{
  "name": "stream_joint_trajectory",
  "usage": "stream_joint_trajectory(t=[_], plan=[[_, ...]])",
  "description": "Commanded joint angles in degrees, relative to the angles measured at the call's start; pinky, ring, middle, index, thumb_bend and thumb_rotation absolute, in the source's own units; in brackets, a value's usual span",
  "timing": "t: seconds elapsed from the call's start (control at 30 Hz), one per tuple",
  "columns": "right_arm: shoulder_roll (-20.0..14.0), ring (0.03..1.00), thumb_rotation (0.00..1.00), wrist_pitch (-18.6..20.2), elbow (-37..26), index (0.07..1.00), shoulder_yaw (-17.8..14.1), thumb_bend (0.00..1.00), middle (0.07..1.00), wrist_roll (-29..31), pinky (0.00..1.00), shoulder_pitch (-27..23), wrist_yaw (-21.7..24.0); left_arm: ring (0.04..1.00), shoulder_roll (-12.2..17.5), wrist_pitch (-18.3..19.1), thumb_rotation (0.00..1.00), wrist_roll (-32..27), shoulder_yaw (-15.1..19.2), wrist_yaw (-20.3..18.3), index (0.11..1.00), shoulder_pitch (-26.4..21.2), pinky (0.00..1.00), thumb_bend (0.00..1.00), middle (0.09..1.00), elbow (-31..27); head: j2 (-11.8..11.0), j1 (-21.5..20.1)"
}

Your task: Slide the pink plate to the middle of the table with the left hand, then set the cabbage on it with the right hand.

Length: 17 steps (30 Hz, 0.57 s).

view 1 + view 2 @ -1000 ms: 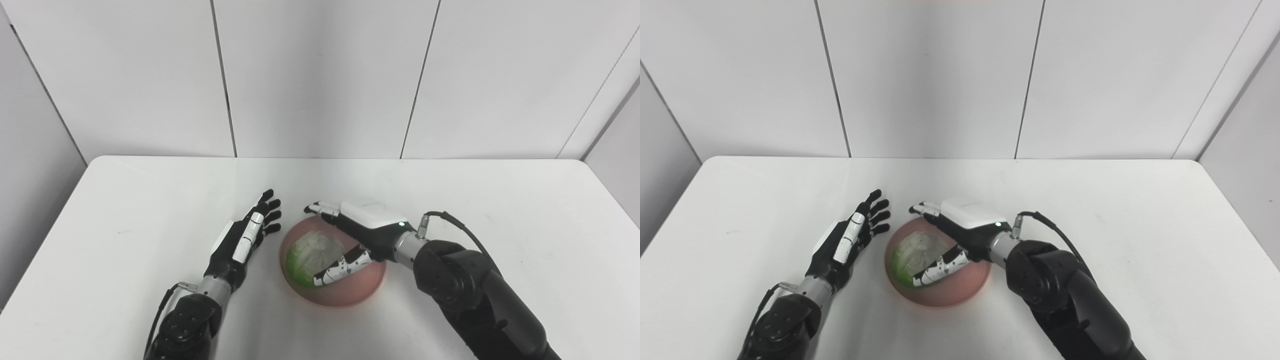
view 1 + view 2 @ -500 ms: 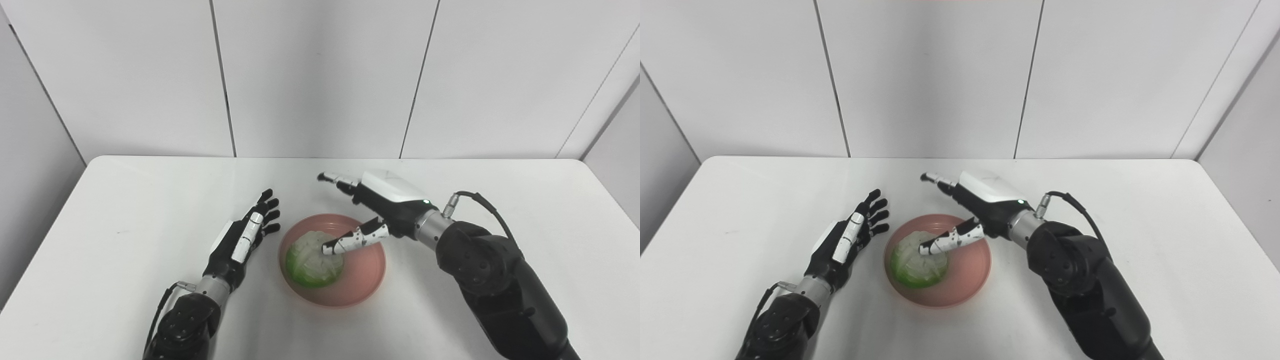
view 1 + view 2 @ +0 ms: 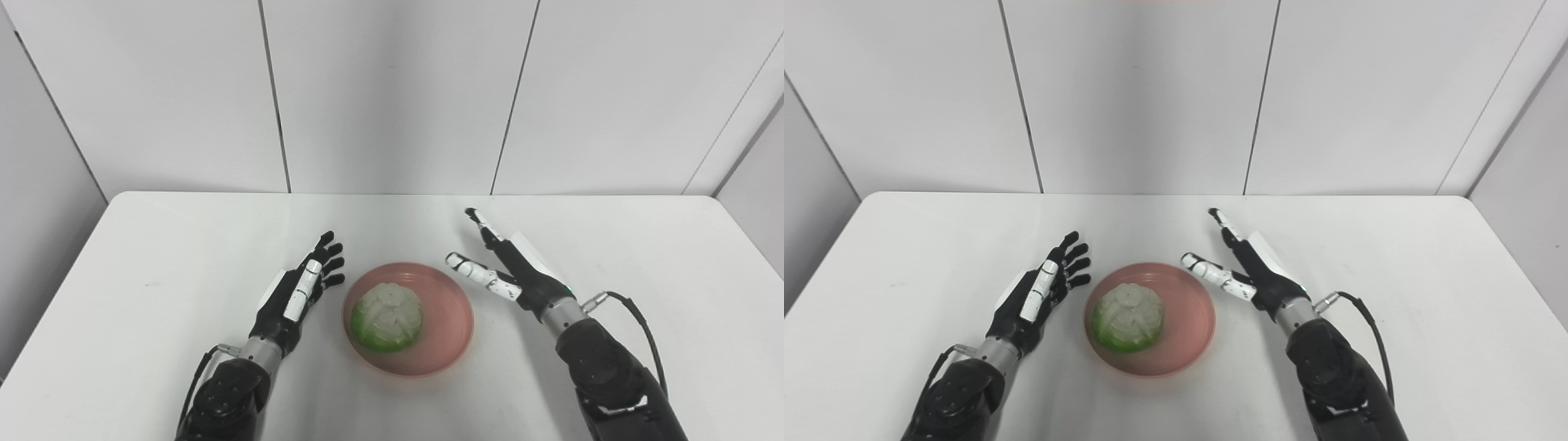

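Fingers (image 3: 331,264) spread (both hands) | pink plate (image 3: 450,324): cabbage (image 3: 386,316) inside

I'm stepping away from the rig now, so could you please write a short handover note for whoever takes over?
Left hand: open, resting on the table just left of the pink plate.
Right hand: open, holding nothing, to the right of the plate.
Cabbage: lying on the plate's left half; plate near the table's middle.
Done: both steps, as far as visible.
Left: nothing apparent.
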Motion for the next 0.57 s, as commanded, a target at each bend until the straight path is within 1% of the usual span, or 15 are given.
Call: stream_joint_trajectory(t=[0.0,0.13,0.17,0.27,0.37,0.43,0.53], plan=[[0.28,0.994,1.0,-2.03,0.42,1.0,-1.08,0.81,1.0,2.86,0.93,-0.58,-1.46,0.93,-0.25,2.26,1.0,1.01,-0.87,-0.83,0.961,1.41,0.89,0.72,0.953,3.04,0.04,-0.07],[1.66,0.982,1.0,-3.99,3.4,1.0,-2.24,0.77,0.996,7.11,0.95,0.27,-2.88,0.937,-0.26,3.34,1.0,1.61,-0.91,-0.32,0.963,1.69,0.9,0.75,0.957,2.25,-0.04,-0.09],[1.8,0.98,1.0,-4.38,4.07,1.0,-2.29,0.78,0.993,7.75,0.95,0.29,-3.27,0.942,-0.23,3.49,1.0,1.81,-0.98,-0.21,0.968,1.75,0.91,0.75,0.961,2.07,-0.04,-0.09],[2.95,0.968,1.0,-7.65,7.53,0.996,-3.29,0.78,0.982,10.33,0.94,0.22,-5.46,0.949,-0.04,2.74,1.0,1.8,-0.88,-0.32,0.973,1.55,0.91,0.76,0.966,2.82,-0.21,-0.1],[3.73,0.946,1.0,-9.4,9.76,0.986,-3.83,0.8,0.968,11.89,0.92,0.11,-7.2,0.948,0.08,1.65,1.0,1.98,-0.86,-0.3,0.975,1.32,0.91,0.77,0.966,3.61,-0.28,-0.13],[4.14,0.941,1.0,-10.33,11.02,0.984,-4.26,0.78,0.963,13.52,0.92,0.14,-7.71,0.947,0.06,1.33,1.0,2.06,-0.79,-0.11,0.973,1.28,0.91,0.78,0.966,3.86,-0.27,-0.07],[4.53,0.945,1.0,-10.94,13.05,0.99,-4.94,0.77,0.968,16.52,0.93,0.01,-7.43,0.948,0.03,2.03,1.0,2.42,-0.81,0.32,0.972,1.45,0.92,0.78,0.967,3.08,0.14,0.08]])
